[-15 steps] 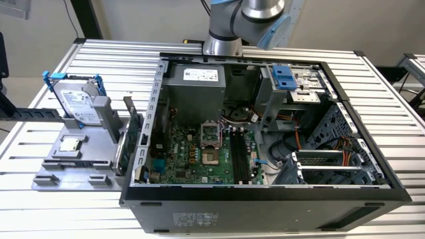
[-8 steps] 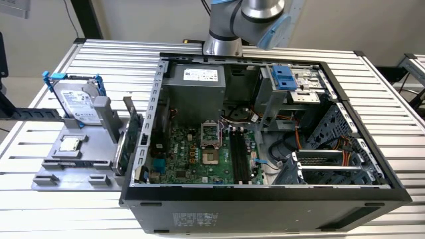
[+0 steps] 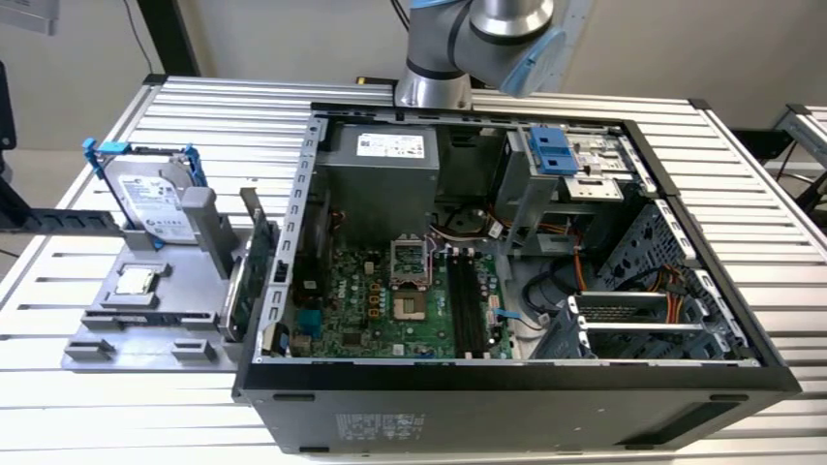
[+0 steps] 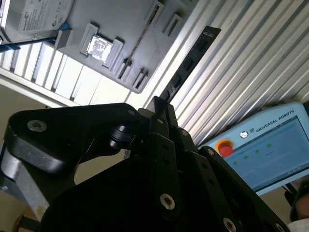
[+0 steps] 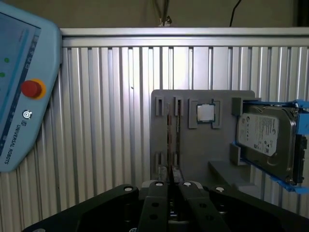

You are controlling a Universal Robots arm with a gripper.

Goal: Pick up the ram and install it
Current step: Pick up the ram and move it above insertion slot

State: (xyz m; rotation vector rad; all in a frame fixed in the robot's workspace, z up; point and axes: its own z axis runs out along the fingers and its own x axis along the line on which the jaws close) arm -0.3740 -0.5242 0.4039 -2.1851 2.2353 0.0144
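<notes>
- Since the claw [image 5: 169, 182] is clamped on the ram [image 5: 169, 145], where does the stick sit?
- In the air, above the counter [image 5: 106, 121] and the grey fixture [image 5: 193, 145]. Can't tell exactly over which. It's not in the case [image 3: 517, 387]. The slots [image 3: 468, 305] on the board [image 3: 368, 305] look unfilled.
- Grip point?
- One end. In the second wrist view most of the stick juts out past the fingers [image 4: 161, 130]. My read: that leaves the long edge free for a slot.
- Why just a thin line in the first wrist view?
- The fingers pinch the flat faces, so that camera looks straight along the edge. On a board that thin, the faces are the only sane place to squeeze. Can't tell how much pad lands on chips.
- Fixture layout?
- Drive [image 5: 268, 140] in a blue frame on one side, CPU [image 5: 206, 112] flat in a pocket, narrow slots beside it. In the exterior view the card [image 3: 262, 254] stands on edge there. Probably so a top-down pinch can reach it.
- Case?
- On its side, open face up. The slots point upward, which suits a straight vertical approach.
- Pendant [image 5: 19, 96]?
- Flat on the counter, well apart from the fixture. Not an obstruction, I'd say.
</notes>
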